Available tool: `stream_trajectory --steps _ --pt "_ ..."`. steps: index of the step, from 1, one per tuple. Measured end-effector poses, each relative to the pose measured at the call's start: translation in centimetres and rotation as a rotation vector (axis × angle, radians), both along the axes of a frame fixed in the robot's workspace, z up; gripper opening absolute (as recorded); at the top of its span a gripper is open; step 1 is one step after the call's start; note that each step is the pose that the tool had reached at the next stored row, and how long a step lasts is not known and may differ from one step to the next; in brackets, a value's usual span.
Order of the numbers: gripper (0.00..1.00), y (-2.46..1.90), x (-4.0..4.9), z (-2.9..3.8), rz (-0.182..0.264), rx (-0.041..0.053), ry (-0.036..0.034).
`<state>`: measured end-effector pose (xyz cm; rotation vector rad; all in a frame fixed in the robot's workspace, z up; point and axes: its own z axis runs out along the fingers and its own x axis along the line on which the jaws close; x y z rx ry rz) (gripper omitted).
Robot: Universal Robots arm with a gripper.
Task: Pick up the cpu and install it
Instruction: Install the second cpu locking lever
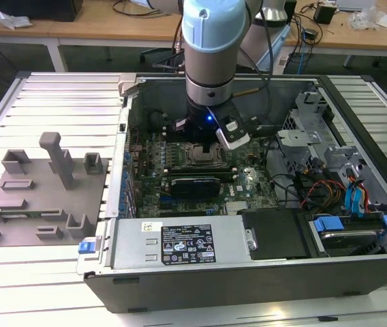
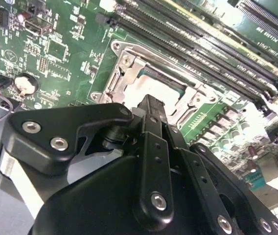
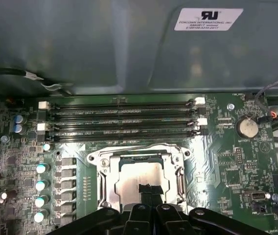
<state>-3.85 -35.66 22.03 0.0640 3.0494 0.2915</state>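
Observation:
The cpu [image 3: 131, 177], a pale silvery square, lies flat inside the metal-framed socket [image 3: 96, 161] on the green motherboard. It also shows as a pale patch, the cpu [image 2: 151, 84], in the second wrist view. My gripper [image 3: 151, 190] hangs right over it, its black fingertips pressed together above or on the chip's top; contact cannot be told. In the exterior view the gripper [image 1: 204, 141] is down inside the open computer case, just above the socket [image 1: 200, 157]. The fingers [image 2: 151, 110] cover the near part of the chip.
Long memory slots [image 3: 119, 117] run beside the socket, and a coin battery [image 3: 248, 127] sits nearby. A long black card [image 1: 192, 184] lies just in front of the socket in the exterior view. The case walls, a power supply [image 1: 180, 242] and a drive cage [image 1: 316, 129] hem the board in. A grey tray [image 1: 37, 197] stands on the exterior view's left.

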Motion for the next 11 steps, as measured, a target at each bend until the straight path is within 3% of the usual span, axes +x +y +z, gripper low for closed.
stream_trajectory --steps 2,5,11 --pt "0.11 0.01 -0.09 -0.01 0.000 -0.0014 -0.0001" --pt "0.11 0.02 -0.34 -0.03 0.000 -0.0228 -0.0001" --pt "0.11 0.04 -0.58 -0.02 0.000 -0.0230 -0.0002"
